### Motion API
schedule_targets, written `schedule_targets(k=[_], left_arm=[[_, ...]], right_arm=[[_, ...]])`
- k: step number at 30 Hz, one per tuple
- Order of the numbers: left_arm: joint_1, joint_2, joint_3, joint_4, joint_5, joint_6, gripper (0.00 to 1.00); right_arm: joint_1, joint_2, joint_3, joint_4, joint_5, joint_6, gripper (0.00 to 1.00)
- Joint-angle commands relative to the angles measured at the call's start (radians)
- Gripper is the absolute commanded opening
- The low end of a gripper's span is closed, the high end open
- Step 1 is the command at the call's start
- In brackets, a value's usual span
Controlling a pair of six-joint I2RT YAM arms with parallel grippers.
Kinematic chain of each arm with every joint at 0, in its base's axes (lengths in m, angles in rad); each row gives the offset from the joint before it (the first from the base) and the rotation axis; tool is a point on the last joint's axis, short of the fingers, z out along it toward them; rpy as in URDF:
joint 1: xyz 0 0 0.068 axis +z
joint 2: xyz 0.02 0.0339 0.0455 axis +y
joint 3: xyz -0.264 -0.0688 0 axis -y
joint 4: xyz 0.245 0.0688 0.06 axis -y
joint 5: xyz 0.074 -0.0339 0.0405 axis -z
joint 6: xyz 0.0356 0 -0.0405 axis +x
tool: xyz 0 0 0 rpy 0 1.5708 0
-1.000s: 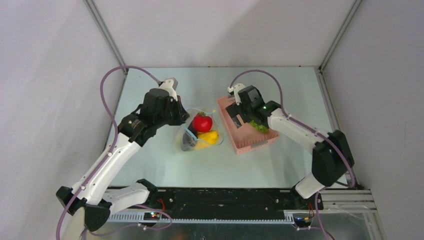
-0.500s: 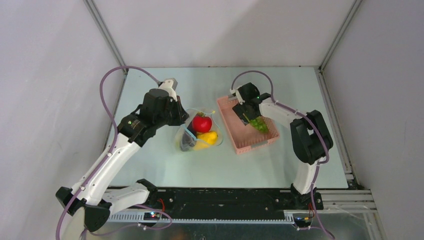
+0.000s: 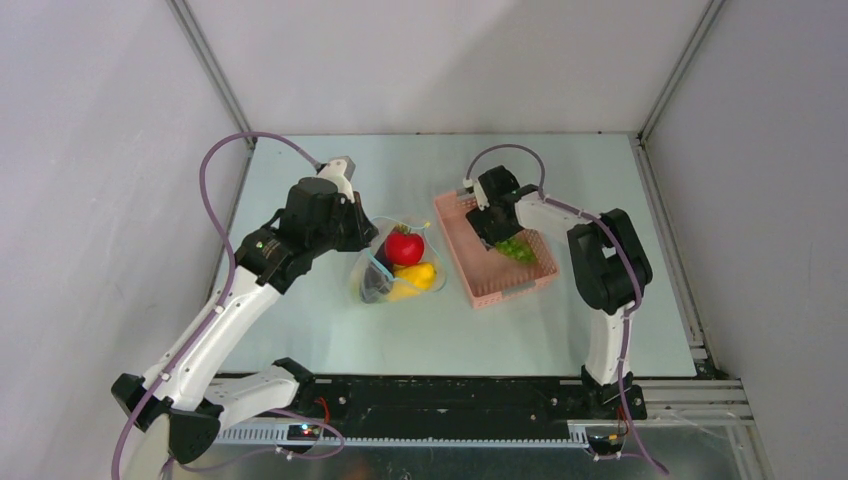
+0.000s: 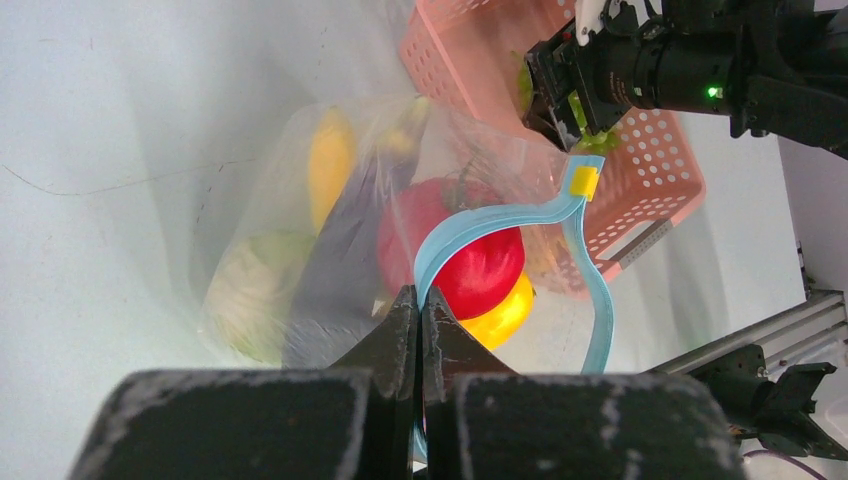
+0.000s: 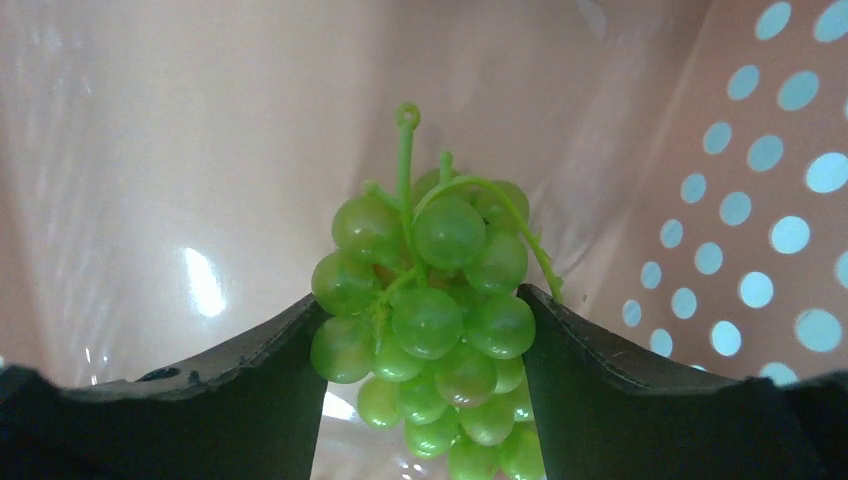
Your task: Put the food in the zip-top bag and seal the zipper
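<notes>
Right claw point(image 5: 420, 300): down in the pink basket point(image 5: 750, 150), jaws partway in, one pad on each flank of the green grapes point(image 5: 430, 330). Both pads look to be touching. Bunch lies on the basket floor, not lifted; firmness of hold can't be judged.

Left claw point(image 4: 420, 310): pinched tight on the zipper point(image 4: 500, 215), holding the blue strip up in an arch so the mouth of the zip-top bag point(image 4: 260, 250) gapes toward the basket.

Bag sits centre of the overhead view, basket just to its right. Already inside: red fruit point(image 4: 470, 270), banana point(image 4: 330, 160), cabbage point(image 4: 250, 300), a dark piece.

Step in hand, as I read it: picking the grapes, seemingly the last item in the basket.

Next move calls for a firm squeeze, a lift clear of the basket wall, a short carry left over the arched strip, and a release into the mouth. Sealing comes after.
</notes>
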Motion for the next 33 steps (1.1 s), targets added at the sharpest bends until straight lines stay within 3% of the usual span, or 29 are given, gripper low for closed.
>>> schedule_targets(k=[1, 3, 5, 11, 18, 24, 29, 33], left_arm=[[0.006, -0.023, 0.008, 0.052, 0.001, 0.003, 0.01], [0.006, -0.023, 0.008, 0.052, 0.002, 0.003, 0.01], [0.006, -0.022, 0.008, 0.052, 0.003, 0.003, 0.01], [0.006, -0.018, 0.008, 0.052, 0.004, 0.002, 0.01], [0.006, -0.017, 0.007, 0.053, 0.006, 0.001, 0.01], [0.006, -0.008, 0.007, 0.055, 0.019, -0.004, 0.01], [0.005, -0.004, 0.005, 0.059, 0.056, -0.006, 0.01], [0.006, -0.001, 0.005, 0.060, 0.064, -0.006, 0.01]], right_arm=[[-0.021, 0.040, 0.037, -0.007, -0.058, 0.055, 0.66], [-0.025, 0.027, 0.038, -0.008, -0.057, 0.062, 0.48], [-0.028, -0.002, 0.038, -0.002, -0.055, 0.079, 0.24], [-0.028, -0.164, 0.031, 0.004, -0.051, 0.173, 0.06], [0.028, -0.524, -0.088, 0.131, -0.141, 0.334, 0.02], [0.151, -0.748, -0.143, 0.255, -0.233, 0.410, 0.00], [0.259, -0.845, -0.191, 0.460, -0.311, 0.459, 0.00], [0.349, -0.814, -0.209, 0.589, -0.331, 0.454, 0.00]])
